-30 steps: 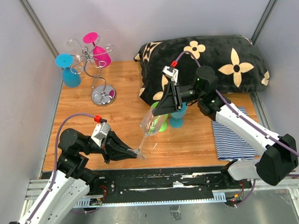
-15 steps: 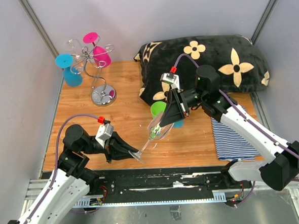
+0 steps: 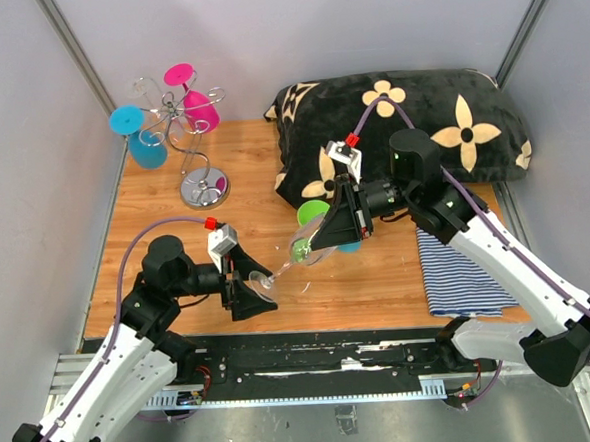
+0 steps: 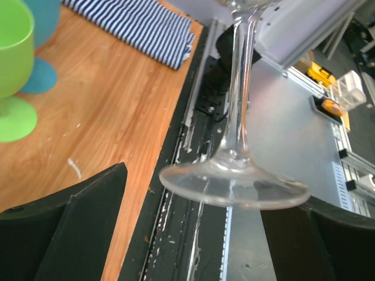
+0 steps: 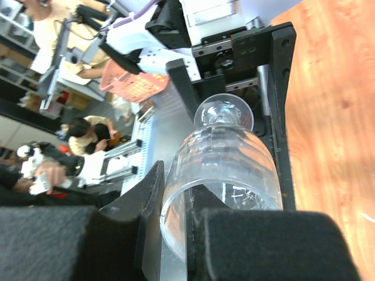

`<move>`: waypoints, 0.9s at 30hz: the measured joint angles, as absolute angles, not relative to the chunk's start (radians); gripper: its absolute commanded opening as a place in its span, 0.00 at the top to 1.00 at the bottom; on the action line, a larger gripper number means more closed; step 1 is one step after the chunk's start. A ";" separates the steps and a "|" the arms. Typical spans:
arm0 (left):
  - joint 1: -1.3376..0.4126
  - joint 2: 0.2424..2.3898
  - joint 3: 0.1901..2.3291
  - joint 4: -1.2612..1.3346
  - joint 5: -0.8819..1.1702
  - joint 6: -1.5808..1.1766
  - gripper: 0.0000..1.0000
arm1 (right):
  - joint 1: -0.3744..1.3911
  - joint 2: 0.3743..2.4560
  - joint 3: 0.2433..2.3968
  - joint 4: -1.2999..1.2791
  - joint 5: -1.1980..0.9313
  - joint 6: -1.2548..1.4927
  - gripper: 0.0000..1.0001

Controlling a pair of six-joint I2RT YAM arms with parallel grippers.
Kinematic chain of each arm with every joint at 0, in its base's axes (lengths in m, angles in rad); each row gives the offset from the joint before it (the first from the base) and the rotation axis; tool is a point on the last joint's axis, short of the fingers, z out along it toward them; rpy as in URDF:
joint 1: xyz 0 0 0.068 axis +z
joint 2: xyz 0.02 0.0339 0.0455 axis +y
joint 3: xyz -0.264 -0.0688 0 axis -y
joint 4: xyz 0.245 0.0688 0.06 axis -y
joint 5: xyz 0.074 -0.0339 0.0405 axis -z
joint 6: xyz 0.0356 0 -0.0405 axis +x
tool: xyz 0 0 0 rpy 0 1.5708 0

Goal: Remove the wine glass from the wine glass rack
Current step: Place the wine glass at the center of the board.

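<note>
My right claw (image 3: 318, 242) is pinching the clear wine glass (image 3: 289, 261) by the lip of its bowl. In the right wrist view my right claw (image 5: 176, 216) looks to have one finger outside the wall and one inside. The wine glass (image 5: 228, 155) hangs tilted in the air over the middle of the surface (image 3: 176, 238), close to its near edge. It is well apart from the wine glass rack (image 3: 205, 192) in the far left corner.

My left claw (image 3: 251, 294) is spread wide, its fingers on either side of the foot. In the left wrist view the foot of the wine glass (image 4: 234, 188) floats between the two fingers of my left claw (image 4: 196, 231). Its rim is very near the right one, and I cannot tell if it touches.

I judge this piece light, rigid, slick and brittle. The bowl wall is thin, so a lip grip risks cracking it or letting it slip. The stem or the flat round foot is the safer hold, squeezed gently.

The rack is thin silvery wire with curled hooks and a mirror-bright round base. The surface is warm wood grain. A matte green goblet (image 3: 313, 218) and a striped cloth (image 3: 458, 271), soft and folded, sit toward the right.
</note>
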State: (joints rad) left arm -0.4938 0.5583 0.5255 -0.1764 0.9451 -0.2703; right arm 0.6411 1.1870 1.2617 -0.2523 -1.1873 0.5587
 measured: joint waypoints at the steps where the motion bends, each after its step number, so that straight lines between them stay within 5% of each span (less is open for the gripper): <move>1: -0.493 0.555 0.525 -0.184 0.922 -0.269 0.00 | 0.642 1.183 1.269 -0.275 -1.165 0.534 0.99; 14: -0.493 0.379 0.543 -0.148 0.592 -0.313 0.00 | 0.665 1.134 1.321 -0.622 -0.817 0.242 0.99; 27: -0.493 0.371 0.575 -0.142 0.151 -0.493 0.00 | 0.800 1.024 1.348 -0.952 -0.251 -0.022 0.99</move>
